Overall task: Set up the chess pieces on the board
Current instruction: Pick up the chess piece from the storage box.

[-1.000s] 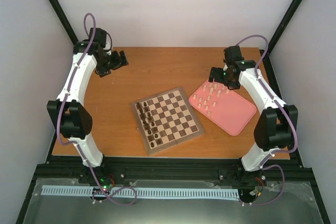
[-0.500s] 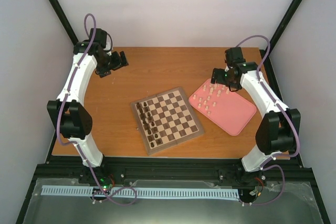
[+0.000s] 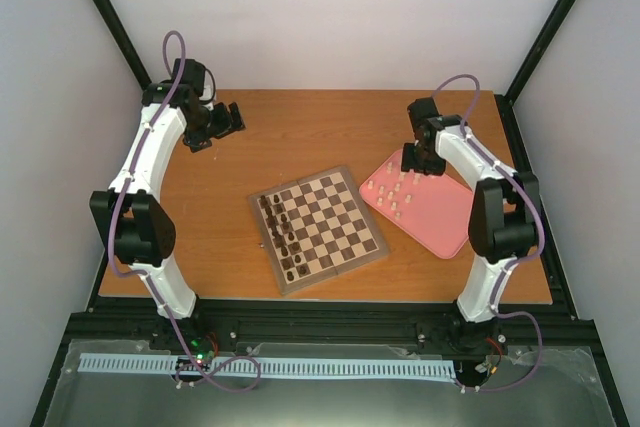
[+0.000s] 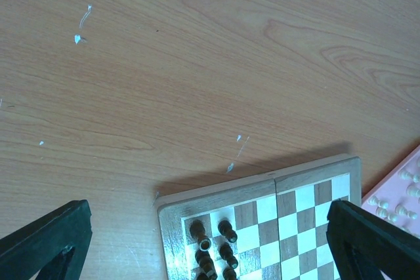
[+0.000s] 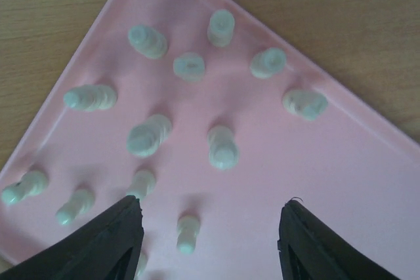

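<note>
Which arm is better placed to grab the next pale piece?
Right. The right claw, open, hangs directly over the pale pieces standing on the pink tray. The left claw is far off, on the other side of the board.

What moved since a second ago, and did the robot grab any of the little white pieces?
The right arm moved down, bringing its right gripper over the pink tray's far corner, above the chess pieces. It is open and holds nothing. The left gripper, the board and the dark pieces stayed put.
</note>
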`<state>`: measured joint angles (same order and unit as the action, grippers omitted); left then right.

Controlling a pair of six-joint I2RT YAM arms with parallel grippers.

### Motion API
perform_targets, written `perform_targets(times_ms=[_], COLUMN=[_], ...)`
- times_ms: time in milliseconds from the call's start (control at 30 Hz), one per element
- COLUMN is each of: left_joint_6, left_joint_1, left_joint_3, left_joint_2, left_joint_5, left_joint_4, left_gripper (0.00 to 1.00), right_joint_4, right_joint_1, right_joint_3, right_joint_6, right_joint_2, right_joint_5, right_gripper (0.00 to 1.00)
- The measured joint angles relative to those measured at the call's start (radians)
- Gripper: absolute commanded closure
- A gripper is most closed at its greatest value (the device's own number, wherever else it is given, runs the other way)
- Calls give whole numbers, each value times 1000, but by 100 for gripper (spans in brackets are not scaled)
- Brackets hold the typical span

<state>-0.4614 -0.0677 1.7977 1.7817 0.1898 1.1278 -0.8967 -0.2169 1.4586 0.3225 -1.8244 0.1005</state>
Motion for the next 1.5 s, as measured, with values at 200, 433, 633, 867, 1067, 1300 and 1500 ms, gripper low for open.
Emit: perform_targets(times_ms=[200, 433, 633, 867, 1067, 1300, 1500], left_joint_6=[3, 7, 12, 13, 13, 14, 14], left_joint_1=[0, 0, 0, 0, 0, 0, 0], left_joint_3=[0, 1, 27, 31, 32, 40, 42], left_joint_2=[0, 2, 28, 39, 49, 55, 56], left_joint_5=[-7, -17, -26, -27, -31, -38, -47], left_joint_4=[-1, 0, 7, 15, 18, 18, 19], left_gripper=[0, 0, 0, 0, 0, 0, 0], right_joint_4=[-16, -30, -32, -32, -34, -35, -34], right_joint_1=[6, 28, 39, 39, 40, 44, 51], right_joint_3=[102, 124, 140, 143, 145, 151, 151], right_joint_6=[-2, -4, -5, -14, -17, -20, -24], right_joint_2=[-124, -171, -196, -223, -232, -251, -258], right_joint_5=[40, 28, 5, -11, -11, -11, -11], right_gripper=[50, 54, 54, 63, 65, 67, 72])
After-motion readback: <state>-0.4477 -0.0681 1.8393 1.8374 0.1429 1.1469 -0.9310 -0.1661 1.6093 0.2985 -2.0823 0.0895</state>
